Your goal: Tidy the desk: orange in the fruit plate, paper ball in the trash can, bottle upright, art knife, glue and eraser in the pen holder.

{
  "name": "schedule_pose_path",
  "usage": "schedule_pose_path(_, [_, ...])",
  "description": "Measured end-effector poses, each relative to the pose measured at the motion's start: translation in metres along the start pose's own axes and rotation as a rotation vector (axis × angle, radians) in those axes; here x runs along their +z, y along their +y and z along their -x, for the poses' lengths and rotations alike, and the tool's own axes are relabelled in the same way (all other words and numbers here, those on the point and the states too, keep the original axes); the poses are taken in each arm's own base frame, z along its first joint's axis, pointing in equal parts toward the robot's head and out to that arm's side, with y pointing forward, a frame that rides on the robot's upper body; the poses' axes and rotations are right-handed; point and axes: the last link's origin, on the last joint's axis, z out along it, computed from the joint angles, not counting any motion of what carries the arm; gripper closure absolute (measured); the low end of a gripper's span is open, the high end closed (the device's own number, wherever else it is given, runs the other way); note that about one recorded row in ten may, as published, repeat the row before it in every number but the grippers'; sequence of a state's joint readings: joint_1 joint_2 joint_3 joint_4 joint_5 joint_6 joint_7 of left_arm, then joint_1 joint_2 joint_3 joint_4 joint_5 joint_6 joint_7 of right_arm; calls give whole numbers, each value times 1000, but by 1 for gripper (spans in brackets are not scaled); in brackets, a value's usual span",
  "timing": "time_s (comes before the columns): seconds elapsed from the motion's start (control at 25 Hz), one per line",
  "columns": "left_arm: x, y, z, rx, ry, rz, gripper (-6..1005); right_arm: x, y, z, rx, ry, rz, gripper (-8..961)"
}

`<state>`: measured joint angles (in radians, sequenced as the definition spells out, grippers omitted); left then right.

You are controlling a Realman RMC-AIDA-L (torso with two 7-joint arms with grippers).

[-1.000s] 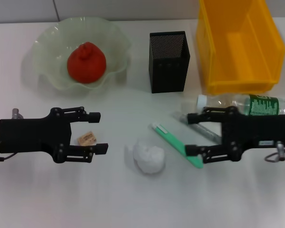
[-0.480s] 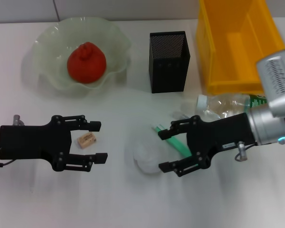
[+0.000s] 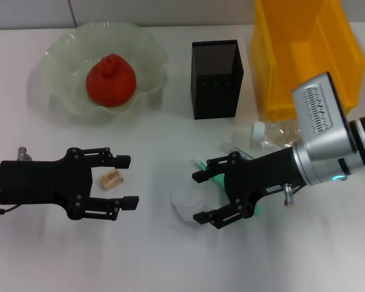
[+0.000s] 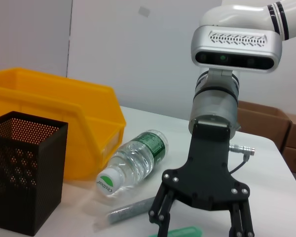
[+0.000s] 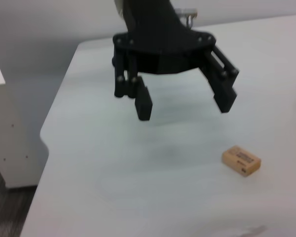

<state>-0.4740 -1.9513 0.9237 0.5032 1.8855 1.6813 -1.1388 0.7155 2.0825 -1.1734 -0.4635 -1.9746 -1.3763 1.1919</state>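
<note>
Paper-ball step in hand: right pincer (image 3: 202, 196), jaws apart, flanking the white paper ball (image 3: 184, 204) at the worktop's front centre. Next: closing on it, then carrying to the yellow trash can (image 3: 304, 55) behind. Left pincer (image 3: 126, 180) apart above the eraser (image 3: 111, 179).

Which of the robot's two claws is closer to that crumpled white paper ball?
The right one. The right gripper hangs open right at the paper ball, fingers on either side of it. The left gripper is off to the ball's left, open above the eraser.
</note>
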Motion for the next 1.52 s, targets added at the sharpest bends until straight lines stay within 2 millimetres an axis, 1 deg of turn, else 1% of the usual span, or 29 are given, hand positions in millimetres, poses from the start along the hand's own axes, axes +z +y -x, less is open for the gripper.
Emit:
schedule_pose_path(0.52, [-1,-1,-1,0,9,-8,186,9,-1,1,-31,51,11,139])
schedule_pose_path(0.8, [-1,-1,-2,-1,13,-11,186,9,-1,0,-26,50,3,203])
schedule_pose_path(0.84, [-1,-1,-2,0,14,-11,186,9,-1,-1,-25,50,2,385])
schedule_pose_path(1.12, [-4,-3,-3,-1,24,-24,186,1,2,-2,10,-8,-7,398])
schedule_pose_path(1.28, [-6,-4,-4,-2,32,-35,186,-29,7,-8,65,-156,-87,405])
schedule_pose_path(1.32, [-6,-4,-4,-2,32,-35,186,-29,7,-8,65,-156,-87,406])
schedule_pose_path(1.36, [-7,-5,-5,-1,39,-43,186,-42,12,-12,80,-237,-132,406])
schedule_pose_path(1.4, [-7,-6,-5,-1,41,-44,186,-48,15,-14,87,-285,-153,407])
schedule_pose_path(1.48, [-6,-6,-8,4,50,-37,186,-65,30,-26,102,-451,-246,408])
schedule_pose_path(1.52, [-5,-6,-9,6,52,-35,186,-69,36,-32,112,-505,-282,408])
